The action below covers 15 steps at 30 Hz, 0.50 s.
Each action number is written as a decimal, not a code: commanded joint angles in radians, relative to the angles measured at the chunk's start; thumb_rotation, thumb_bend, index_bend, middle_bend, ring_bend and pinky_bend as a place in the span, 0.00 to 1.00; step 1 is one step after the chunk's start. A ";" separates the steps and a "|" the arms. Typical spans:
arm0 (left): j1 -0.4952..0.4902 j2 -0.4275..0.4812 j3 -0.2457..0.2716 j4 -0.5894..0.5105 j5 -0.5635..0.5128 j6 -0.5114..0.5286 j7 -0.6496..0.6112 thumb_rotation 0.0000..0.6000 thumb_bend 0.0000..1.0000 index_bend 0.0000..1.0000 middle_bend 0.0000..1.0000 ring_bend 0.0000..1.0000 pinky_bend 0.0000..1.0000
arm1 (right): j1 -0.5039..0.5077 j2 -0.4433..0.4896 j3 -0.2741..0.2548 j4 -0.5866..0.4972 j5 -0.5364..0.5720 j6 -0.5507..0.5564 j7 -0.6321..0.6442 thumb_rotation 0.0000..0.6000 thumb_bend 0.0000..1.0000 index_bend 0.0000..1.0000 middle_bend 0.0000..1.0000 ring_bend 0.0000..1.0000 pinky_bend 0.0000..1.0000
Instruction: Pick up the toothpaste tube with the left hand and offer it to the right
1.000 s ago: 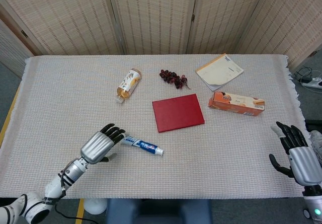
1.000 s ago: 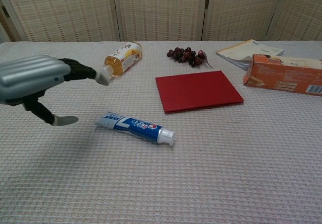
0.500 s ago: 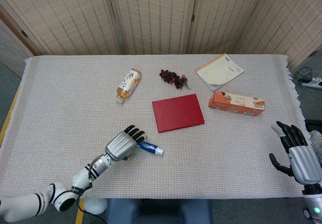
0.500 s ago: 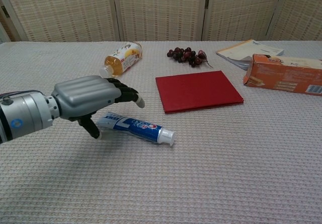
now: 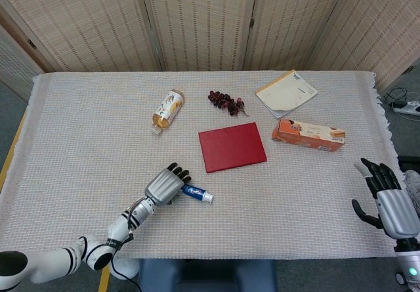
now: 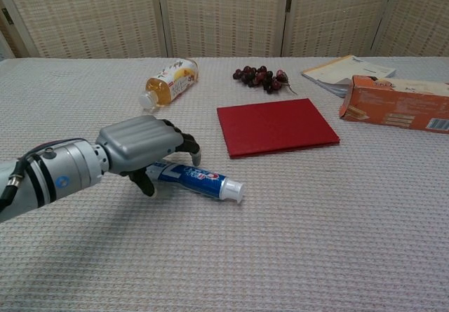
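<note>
The worktop [image 5: 79, 141], covered in a pale woven cloth, carries everything in a loose scatter, well apart, so the tube can be reached without nudging a neighbour. A red book [image 6: 277, 125] lies flat near the middle. An orange carton [image 6: 396, 103] lies on its long side toward the right; its printing is too small to read. A notepad [image 5: 286, 92] rests flat beyond it. A bottle [image 6: 170, 81] of amber drink lies on its side, cap toward the near edge, its label unreadable. A bunch of dark grapes [image 6: 261, 76] sits between bottle and notepad.

The left robot hand [image 6: 144, 148] is low over the flat tail end of the toothpaste tube [image 6: 200, 179], fingers curling down across it and thumb beneath at the near side, seemingly to pinch the narrow body from both sides. Whether it actually grips the tube I cannot tell; the tube lies flat on the cloth, just in front of the book, white cap pointing right. Its blue label has white and red lettering I cannot make out.

The right robot hand [image 5: 388, 199] waits at the worktop's right edge, released, fingers spread and holding nothing, likely placed to receive.
</note>
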 commanded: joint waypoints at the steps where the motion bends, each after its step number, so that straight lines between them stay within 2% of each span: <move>1: -0.005 -0.013 0.006 0.022 0.006 0.017 -0.025 1.00 0.37 0.38 0.33 0.32 0.26 | 0.001 -0.001 0.001 0.002 0.002 -0.001 0.002 1.00 0.46 0.00 0.06 0.06 0.00; 8: -0.010 -0.038 0.027 0.077 0.043 0.061 -0.108 1.00 0.39 0.52 0.44 0.41 0.30 | 0.002 -0.005 0.002 0.012 0.006 -0.009 0.012 1.00 0.46 0.00 0.07 0.07 0.00; 10: -0.010 -0.048 0.034 0.102 0.057 0.078 -0.159 1.00 0.39 0.59 0.51 0.47 0.36 | 0.002 -0.006 0.003 0.013 0.006 -0.008 0.015 1.00 0.46 0.00 0.07 0.07 0.00; 15: -0.014 -0.066 0.061 0.171 0.098 0.112 -0.273 1.00 0.44 0.68 0.61 0.58 0.48 | 0.003 -0.006 0.003 0.014 -0.001 -0.005 0.016 1.00 0.46 0.00 0.07 0.07 0.00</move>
